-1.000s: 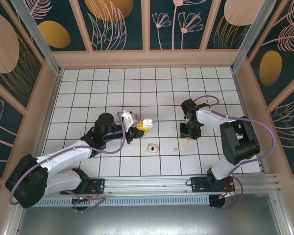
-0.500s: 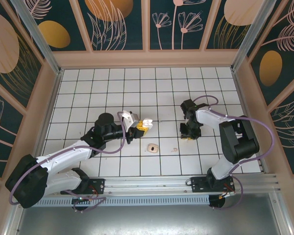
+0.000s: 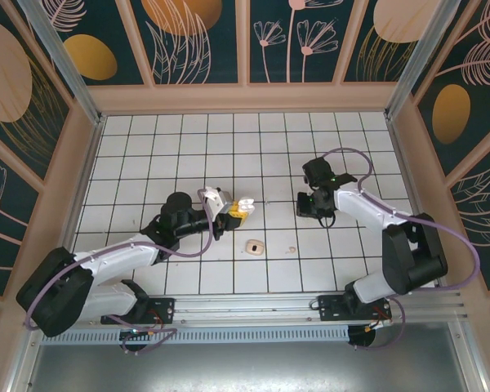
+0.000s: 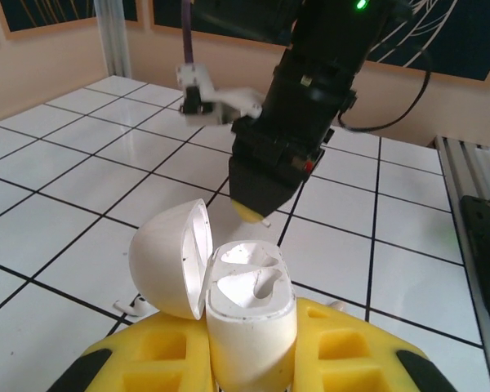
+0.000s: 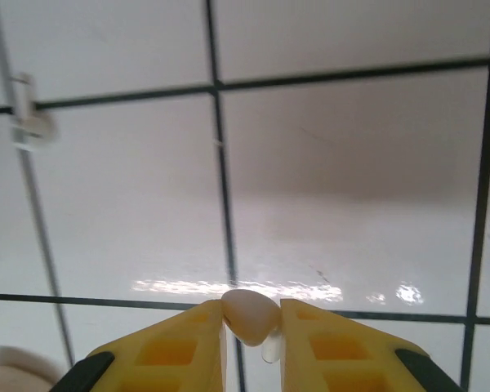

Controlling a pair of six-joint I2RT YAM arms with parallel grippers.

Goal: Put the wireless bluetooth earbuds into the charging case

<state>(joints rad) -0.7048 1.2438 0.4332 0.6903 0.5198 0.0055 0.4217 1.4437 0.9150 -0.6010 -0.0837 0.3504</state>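
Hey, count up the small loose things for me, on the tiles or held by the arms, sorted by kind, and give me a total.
Earbuds: 3, this one gripped in the right pincer, the other two loose on the tiles.
Charging case: 1, lid open, held in the left pincer.
Beige oval piece: 1, lying on the tiles.
Total: 5.

Floor [image 3: 229,147] is white square tile with dark grout, glossy, with soft glare patches on it in the right wrist view. Walls [image 3: 200,41] on three sides are dark teal panels printed with pale line-drawn leaves and flowers plus orange and peach ovals, set in a beige frame [image 3: 245,98], with slanted silver posts [image 3: 61,61] at the back corners. Near edge carries aluminium rails [image 3: 253,304], with a grey metal sheet [image 3: 245,367] below them.
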